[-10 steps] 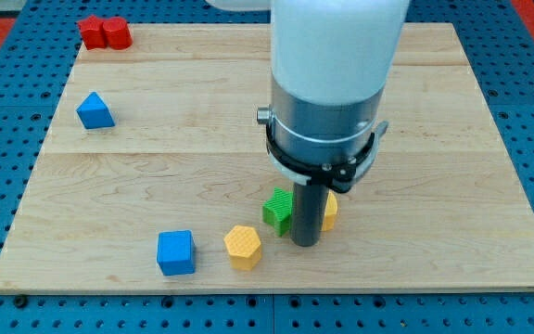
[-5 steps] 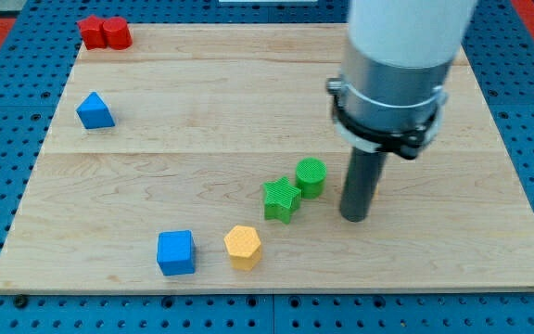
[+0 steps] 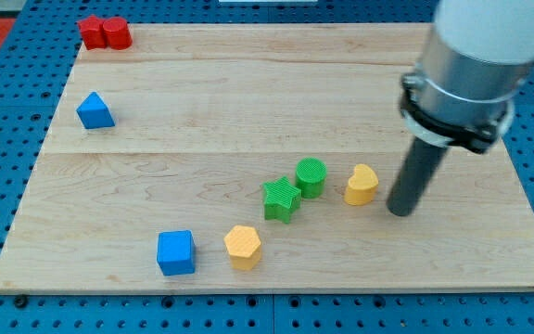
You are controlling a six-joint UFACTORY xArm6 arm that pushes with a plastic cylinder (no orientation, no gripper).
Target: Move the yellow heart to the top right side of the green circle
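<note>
The yellow heart (image 3: 362,185) lies on the wooden board, to the right of the green circle (image 3: 311,176) with a small gap between them. A green star (image 3: 281,199) touches the green circle at its lower left. My tip (image 3: 400,211) rests on the board just right of and slightly below the yellow heart, a short gap away and not touching it. The arm's body rises toward the view's top right.
A yellow hexagon (image 3: 243,247) and a blue cube (image 3: 175,252) sit near the board's bottom edge. A blue triangle (image 3: 95,110) is at the left. Two red blocks (image 3: 104,32) sit at the top left corner. The board (image 3: 202,111) lies on a blue pegboard.
The arm has swept from over the green blocks to the view's right. The green circle and then the yellow heart came into sight; the heart now lies right of the circle.
</note>
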